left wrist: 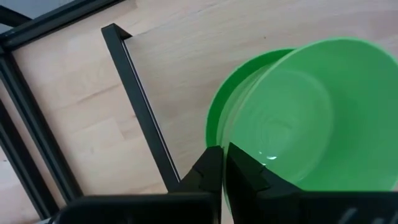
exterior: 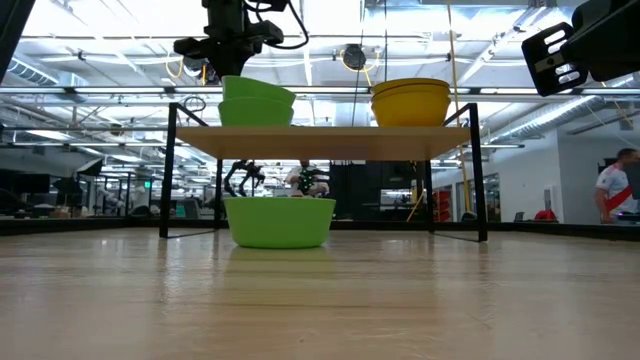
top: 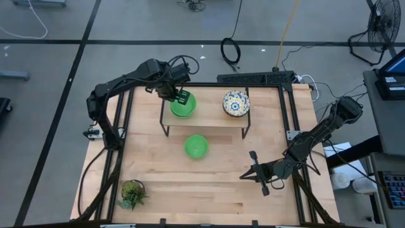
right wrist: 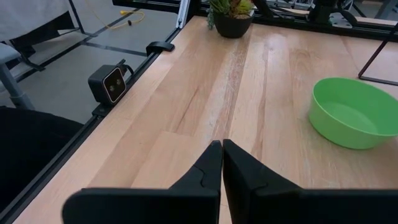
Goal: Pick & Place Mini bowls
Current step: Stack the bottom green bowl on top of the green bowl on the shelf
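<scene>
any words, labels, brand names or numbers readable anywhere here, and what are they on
None can be read.
The green bowls, the yellow bowls and the wooden shelf carry no lettering.
The small black box beside the table shows only a round lens, no label.

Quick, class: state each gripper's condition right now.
Left gripper: shut on the top green bowl's rim, at the shelf.
Right gripper: shut, empty, above the table.

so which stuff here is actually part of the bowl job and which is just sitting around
Part of the job:
- green bowls stacked on the shelf, top one pinched at its rim by the left gripper
- green bowl on the table
- floral bowl stack
- shelf

Just lying about:
- potted plant
- right gripper, shut, idle
</scene>
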Controlling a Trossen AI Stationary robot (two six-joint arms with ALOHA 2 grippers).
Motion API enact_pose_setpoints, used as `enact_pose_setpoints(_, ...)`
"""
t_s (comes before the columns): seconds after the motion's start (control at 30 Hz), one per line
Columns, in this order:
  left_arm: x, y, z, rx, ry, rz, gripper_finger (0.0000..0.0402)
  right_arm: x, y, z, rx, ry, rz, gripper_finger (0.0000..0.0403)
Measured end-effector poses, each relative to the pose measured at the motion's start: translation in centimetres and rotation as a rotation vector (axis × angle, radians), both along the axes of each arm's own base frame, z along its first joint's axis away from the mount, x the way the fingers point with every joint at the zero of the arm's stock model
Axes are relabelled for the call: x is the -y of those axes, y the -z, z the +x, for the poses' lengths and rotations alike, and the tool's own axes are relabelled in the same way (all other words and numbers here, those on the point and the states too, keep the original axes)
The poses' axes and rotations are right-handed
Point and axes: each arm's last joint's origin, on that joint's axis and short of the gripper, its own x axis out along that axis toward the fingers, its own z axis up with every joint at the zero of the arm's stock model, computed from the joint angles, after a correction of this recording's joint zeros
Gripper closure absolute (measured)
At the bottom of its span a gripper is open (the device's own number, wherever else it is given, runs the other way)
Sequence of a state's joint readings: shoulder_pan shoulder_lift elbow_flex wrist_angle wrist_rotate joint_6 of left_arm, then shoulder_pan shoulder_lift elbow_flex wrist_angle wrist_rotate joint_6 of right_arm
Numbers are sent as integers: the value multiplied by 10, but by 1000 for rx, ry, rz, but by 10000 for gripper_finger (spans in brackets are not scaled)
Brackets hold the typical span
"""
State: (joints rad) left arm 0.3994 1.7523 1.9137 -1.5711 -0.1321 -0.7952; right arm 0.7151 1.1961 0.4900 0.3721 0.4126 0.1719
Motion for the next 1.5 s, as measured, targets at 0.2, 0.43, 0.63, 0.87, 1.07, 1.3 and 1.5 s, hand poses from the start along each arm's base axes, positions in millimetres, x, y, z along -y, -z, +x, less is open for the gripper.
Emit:
enact_pose_setpoints(0.2, 0, 0, 0, -2, 4, 3, 388, 0, 1, 0, -10, 7, 12, 402)
enact_pose_setpoints(0.43, 0, 0, 0, -4, 6, 8, 392, 0, 1, 0, -10, 7, 12, 402)
enact_pose_setpoints(0.63, 0, 0, 0, -6, 14, 9, 396, 0, 1, 0, -10, 7, 12, 402)
enact_pose_setpoints(0.87, 0, 0, 0, -10, 32, 11, 396, 0, 1, 0, -11, 7, 11, 402)
enact_pose_setpoints(1.07, -2, 0, -1, -10, 26, 11, 395, 0, 1, 0, -16, 11, 19, 401)
enact_pose_setpoints(1.3, -2, 0, -1, -16, 42, 20, 397, 0, 1, 0, -16, 11, 20, 401)
enact_pose_setpoints(1.5, -9, 0, -4, -17, 21, 20, 398, 0, 1, 0, -21, 18, 36, 402)
